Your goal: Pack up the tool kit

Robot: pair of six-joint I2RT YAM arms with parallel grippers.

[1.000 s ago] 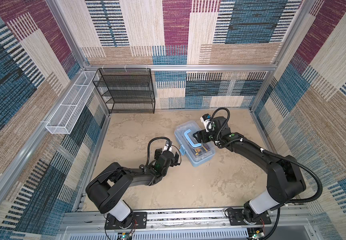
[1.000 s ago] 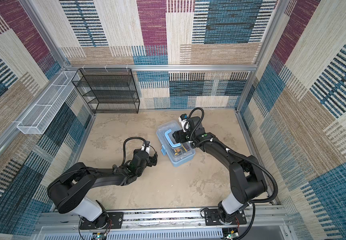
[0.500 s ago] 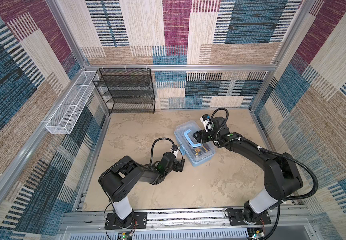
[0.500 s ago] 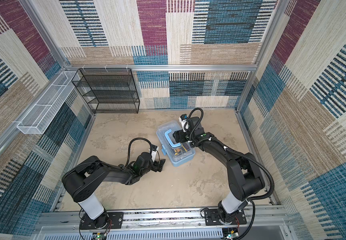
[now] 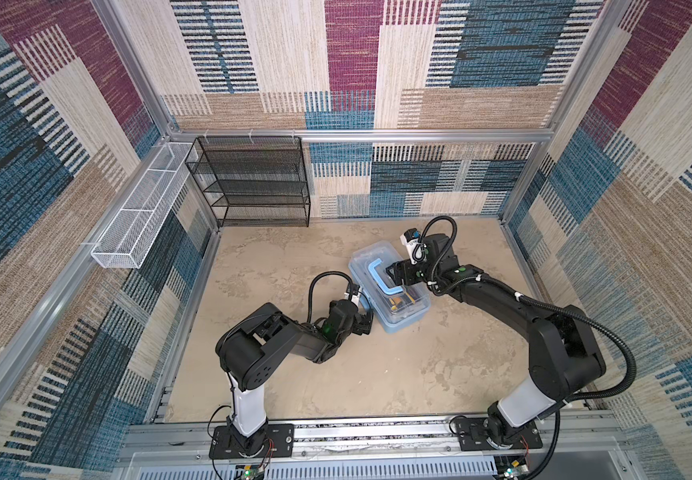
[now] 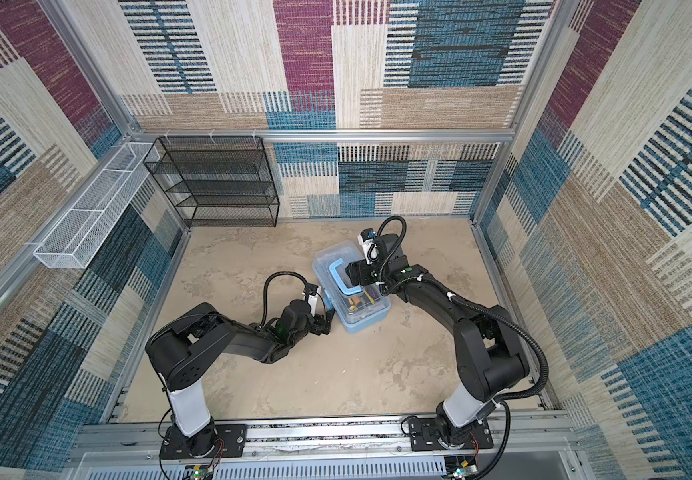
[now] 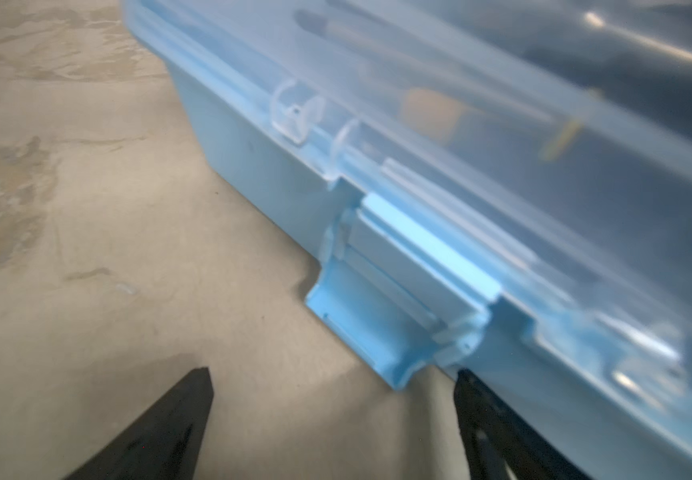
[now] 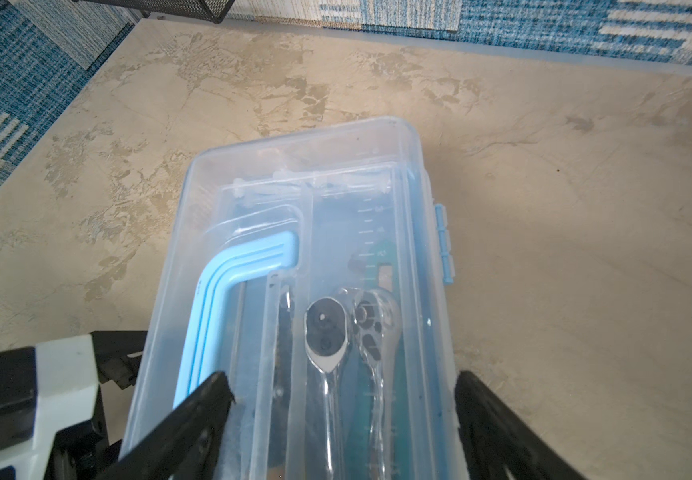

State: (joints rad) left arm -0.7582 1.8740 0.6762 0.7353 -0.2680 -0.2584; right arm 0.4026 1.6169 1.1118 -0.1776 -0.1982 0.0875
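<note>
two arms at the box, mid surface. left arm has slid closer than before; left jaws spread wide, just beside the latch. right jaws unmoved, spread over the lid, handle alongside. rack and basket well back.

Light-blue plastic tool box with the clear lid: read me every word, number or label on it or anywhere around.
No text reads clearly.
Translucent clear lid of the light-blue plastic tool box: moulded scale of ticks with small digits, too blurred to read.
Elsewhere: none.
</note>
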